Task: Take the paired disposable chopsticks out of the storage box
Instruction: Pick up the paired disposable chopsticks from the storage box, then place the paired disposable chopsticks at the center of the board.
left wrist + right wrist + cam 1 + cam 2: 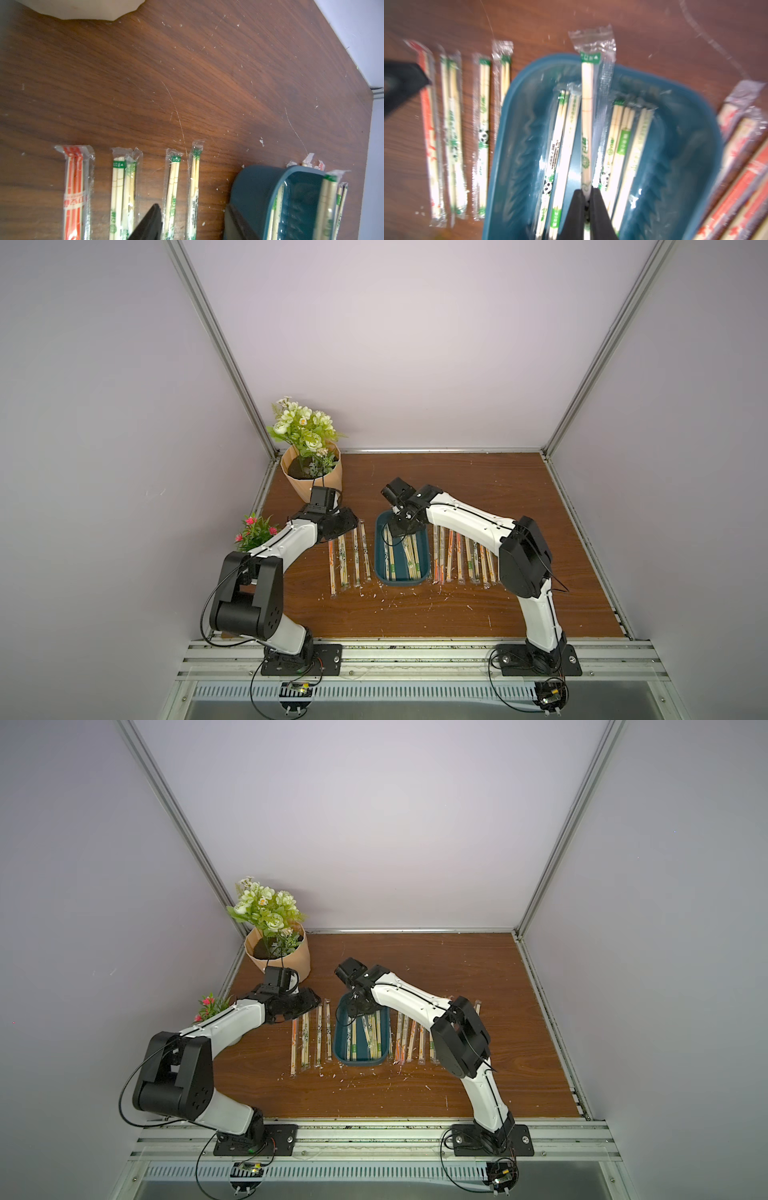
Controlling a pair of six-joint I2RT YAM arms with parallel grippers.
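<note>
The dark teal storage box (379, 560) (502, 124) lies mid-table with several paired disposable chopsticks (409, 560) (623, 143) inside. My right gripper (400, 533) (587, 192) reaches into the box and is shut on one green-printed sleeved pair (586, 116), whose far end sticks up over the box's rim. My left gripper (348, 526) (191, 228) hovers open just left of the box (253, 191), above a row of pairs (349, 560) (74, 187) on the table, with nothing gripped. More pairs (461, 560) lie in a row right of the box, partly under the right arm.
A peach flower pot (311, 477) with white flowers stands at the back left, close behind the left wrist. A small pink-flowered plant (255, 531) sits beside the left arm. Walls and aluminium frame rails enclose the wooden table (457, 614).
</note>
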